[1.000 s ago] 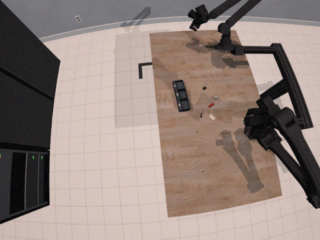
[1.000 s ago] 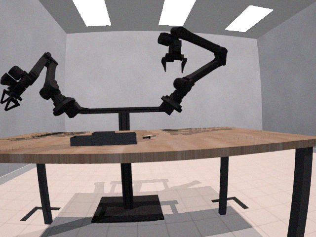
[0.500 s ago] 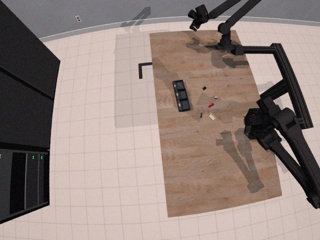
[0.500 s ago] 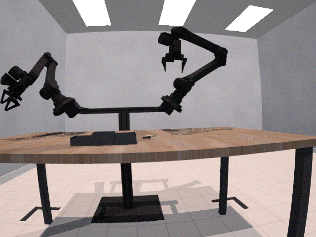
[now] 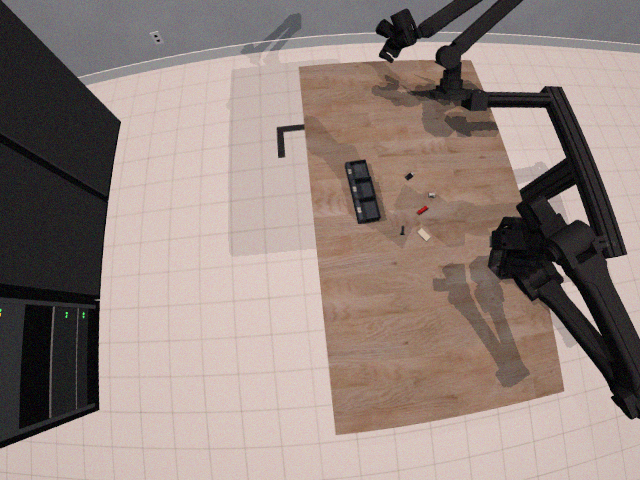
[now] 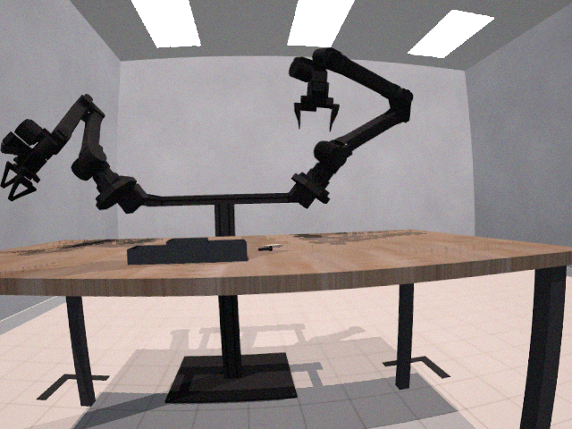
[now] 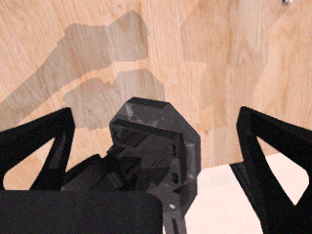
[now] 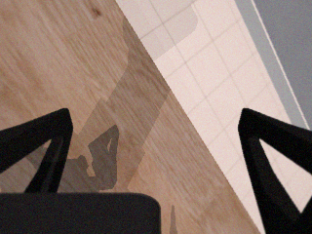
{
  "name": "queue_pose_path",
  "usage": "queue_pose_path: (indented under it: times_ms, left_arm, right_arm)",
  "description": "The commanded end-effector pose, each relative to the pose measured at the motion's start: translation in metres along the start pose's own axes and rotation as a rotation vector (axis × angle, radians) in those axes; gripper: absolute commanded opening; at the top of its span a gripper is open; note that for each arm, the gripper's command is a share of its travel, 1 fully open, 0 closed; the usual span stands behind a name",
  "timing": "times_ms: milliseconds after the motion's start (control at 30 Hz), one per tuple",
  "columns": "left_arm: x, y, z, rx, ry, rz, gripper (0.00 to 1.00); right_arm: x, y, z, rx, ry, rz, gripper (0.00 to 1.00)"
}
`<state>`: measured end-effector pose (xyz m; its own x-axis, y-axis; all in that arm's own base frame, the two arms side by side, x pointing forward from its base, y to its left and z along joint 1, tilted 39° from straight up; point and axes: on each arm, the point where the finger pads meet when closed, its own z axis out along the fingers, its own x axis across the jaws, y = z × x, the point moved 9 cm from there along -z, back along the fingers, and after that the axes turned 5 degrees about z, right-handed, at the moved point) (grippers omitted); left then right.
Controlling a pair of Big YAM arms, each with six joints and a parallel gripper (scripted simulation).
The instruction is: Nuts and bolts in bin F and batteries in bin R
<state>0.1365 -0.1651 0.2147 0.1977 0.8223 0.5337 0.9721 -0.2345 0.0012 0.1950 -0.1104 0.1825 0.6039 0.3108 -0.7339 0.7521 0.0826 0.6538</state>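
A dark row of three joined bins [image 5: 356, 166] [image 6: 184, 252] lies on the wooden table [image 5: 429, 335] [image 6: 323, 267]; I cannot read their letters. Beside it lie small parts: a black piece [image 5: 408, 176], a grey-white piece [image 5: 431, 194] [image 7: 286, 2], a red cylinder [image 5: 422, 209], a black bolt [image 5: 402, 230] [image 6: 264, 248] and a beige block [image 5: 423, 234] [image 6: 276, 245]. My left gripper [image 5: 498, 253] [image 6: 315, 121] [image 7: 155, 116] is open and empty, high above the table near its own base. My right gripper [image 5: 387, 51] [image 6: 18, 187] [image 8: 155, 117] is open and empty, high over the table's far end.
The black gantry [image 5: 573, 144] [image 6: 216, 199] carrying both arms runs along one long side of the table. A dark cabinet [image 5: 46, 206] stands on the floor well away from the table. The right wrist view shows the table edge and tiled floor [image 8: 219, 83].
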Motion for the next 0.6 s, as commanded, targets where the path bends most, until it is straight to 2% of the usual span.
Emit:
queue_pose_path:
  times_ms: [0,567]
  left_arm:
    - [0.002,0.006,-0.016,-0.028,-0.041,0.031,1.0]
    - [0.011,0.004,-0.036,-0.067,-0.131,0.203,1.0]
  right_arm:
    - [-0.001,0.002,0.0,-0.003,-0.001,0.005,1.0]
    - [-0.001,0.002,0.0,-0.003,-0.001,0.005,1.0]
